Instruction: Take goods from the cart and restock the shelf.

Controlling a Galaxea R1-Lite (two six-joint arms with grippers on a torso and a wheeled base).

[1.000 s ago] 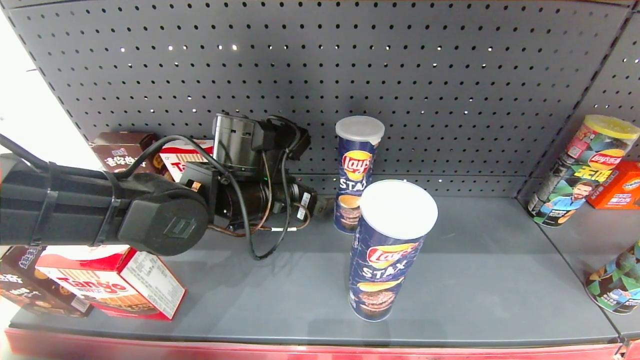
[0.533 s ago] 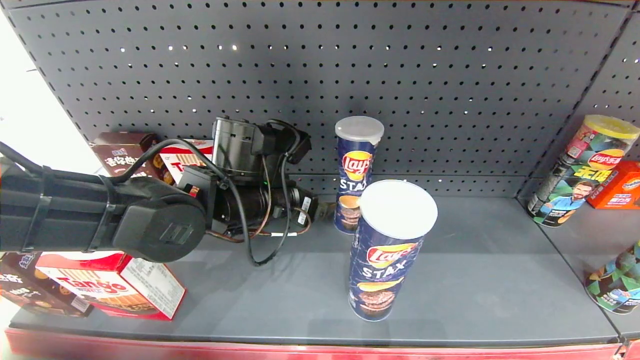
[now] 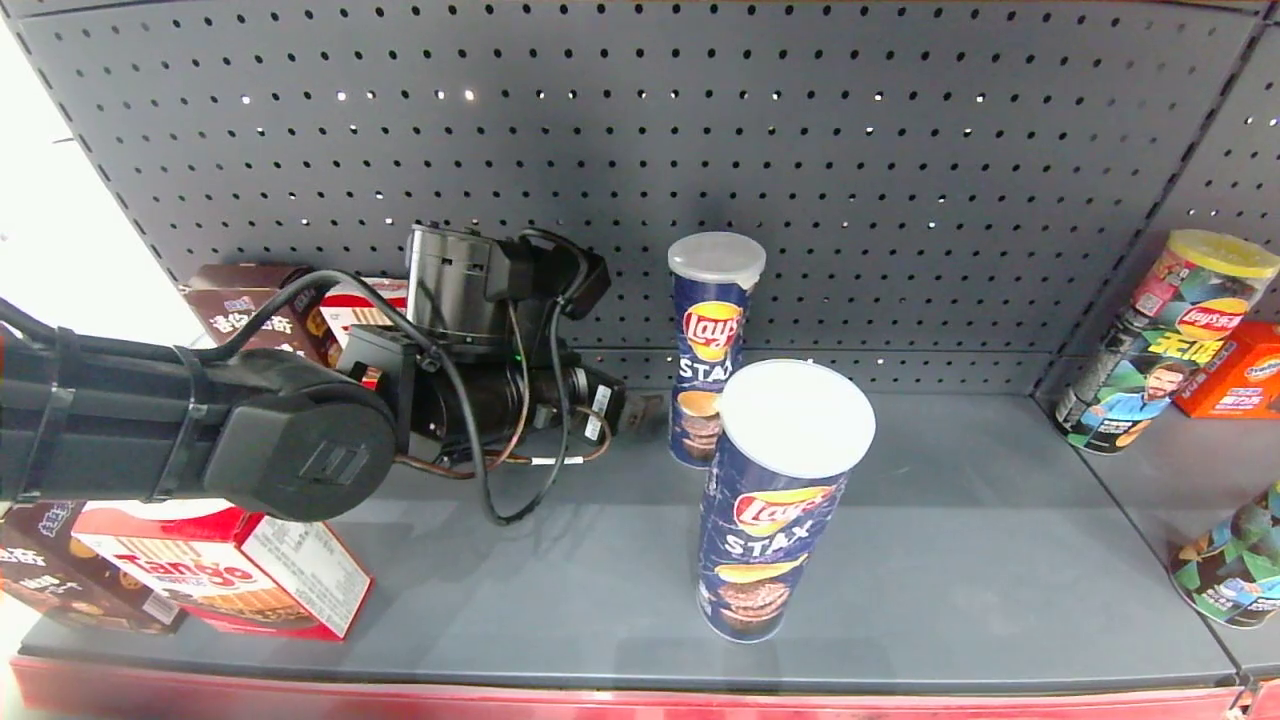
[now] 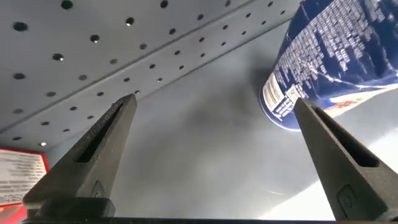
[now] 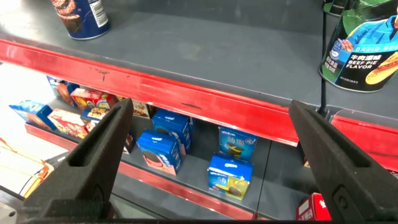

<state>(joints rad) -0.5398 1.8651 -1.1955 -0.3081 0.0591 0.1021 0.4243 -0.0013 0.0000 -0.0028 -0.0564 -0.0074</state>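
Front chip can [image 3: 765, 520] blue, lid [image 3: 797, 418] white — shelf [image 3: 1000, 560] grey.

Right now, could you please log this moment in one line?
left end effector: open, empty | rear chip can: upright on shelf | right end effector: open, empty

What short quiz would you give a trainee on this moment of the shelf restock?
1. True or false: the left gripper is open and grips nothing.
2. What colour is the shelf edge seen from the right wrist? A red, B yellow, C green.
3. Which can stands nearest the left gripper?

Key: 1 true. 2 A. 3 the rear blue can.
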